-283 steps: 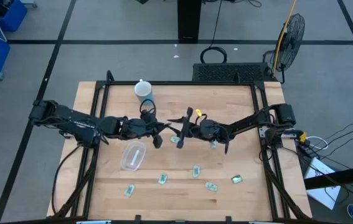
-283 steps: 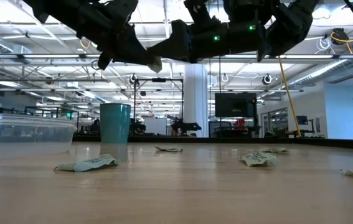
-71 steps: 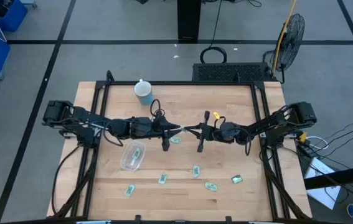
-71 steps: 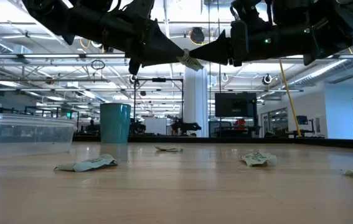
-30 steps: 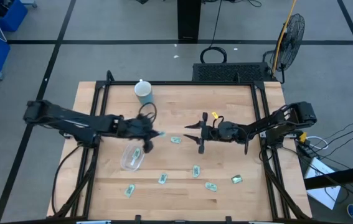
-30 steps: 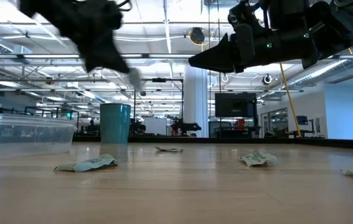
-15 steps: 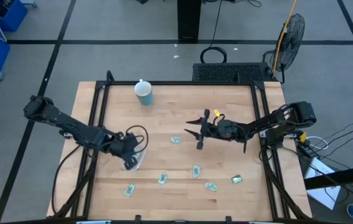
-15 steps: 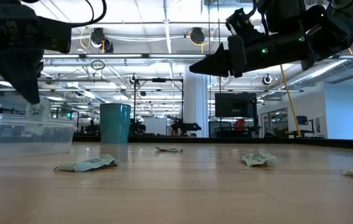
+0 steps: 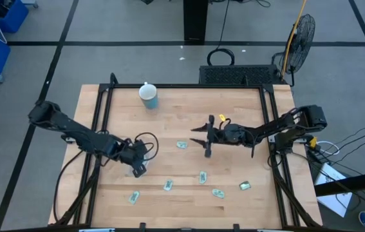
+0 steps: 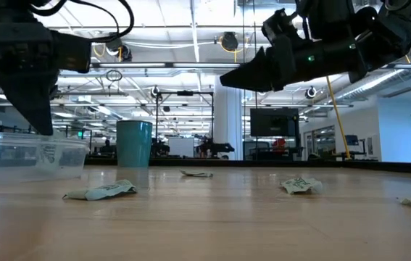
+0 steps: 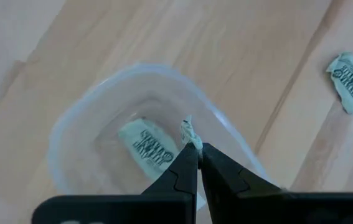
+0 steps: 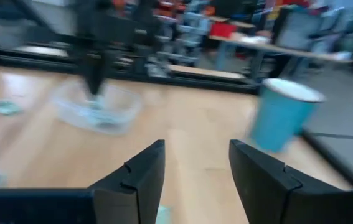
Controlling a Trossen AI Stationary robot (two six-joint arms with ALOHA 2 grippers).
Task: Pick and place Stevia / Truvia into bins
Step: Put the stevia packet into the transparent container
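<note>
Swung left and down since a second ago, away from the middle of the table: left gripper (image 9: 136,162) now poised tips-down over the clear tub (image 9: 140,170) at the left of the wooden table (image 9: 233,109). Pinched shut on one crumpled packet (image 11: 190,132), held just inside the tub's rim and not yet released. Flat on the tub's floor, one other packet (image 11: 146,143), print side up. Left arm stretched in from the left edge, wrist bent steeply downward.

Right gripper (image 9: 205,135) hovering above the middle of the table, well clear of the wood, fingers spread wide with nothing between them, aimed left toward the tub.

Counted: one tub, with one packet lying in it and one gripped above it. Loose on the wood, six more: a packet (image 9: 181,145) near the centre, a packet (image 9: 203,176) nearer, a packet (image 9: 168,185) left of that, a packet (image 9: 133,197) near the tub's near side, then a packet (image 9: 218,193) and a packet (image 9: 244,185) toward the near right. One teal cup (image 9: 148,95) with a white inside, standing at the far left.
</note>
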